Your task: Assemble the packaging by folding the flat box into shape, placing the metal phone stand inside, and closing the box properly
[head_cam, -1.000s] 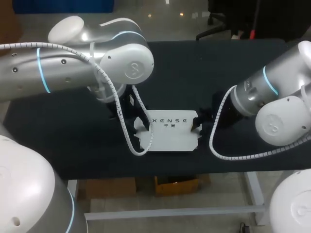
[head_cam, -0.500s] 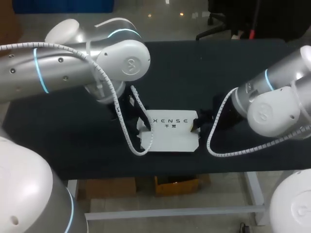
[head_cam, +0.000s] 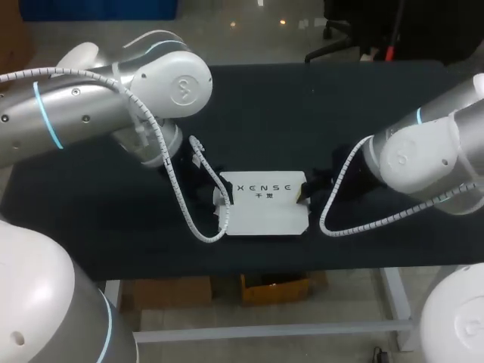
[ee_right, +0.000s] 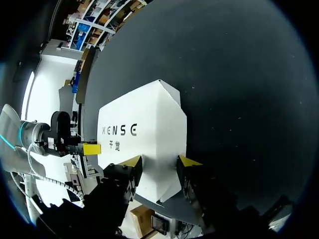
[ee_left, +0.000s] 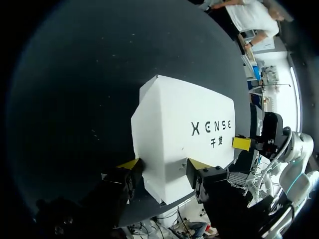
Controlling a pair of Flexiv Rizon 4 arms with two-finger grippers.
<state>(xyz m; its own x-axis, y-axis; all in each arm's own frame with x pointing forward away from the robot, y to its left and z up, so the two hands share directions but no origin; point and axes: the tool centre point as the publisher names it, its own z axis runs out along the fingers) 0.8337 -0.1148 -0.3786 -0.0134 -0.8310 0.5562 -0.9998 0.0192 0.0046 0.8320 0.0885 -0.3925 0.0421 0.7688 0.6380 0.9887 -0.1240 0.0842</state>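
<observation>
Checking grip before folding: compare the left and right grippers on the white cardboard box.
The left gripper clamps the left end of the white cardboard box; the right gripper its right end. In the head view the left arm's cable crosses the box's edge; the right arm's cable hangs beside it. Both pinch a tapered end.
</observation>
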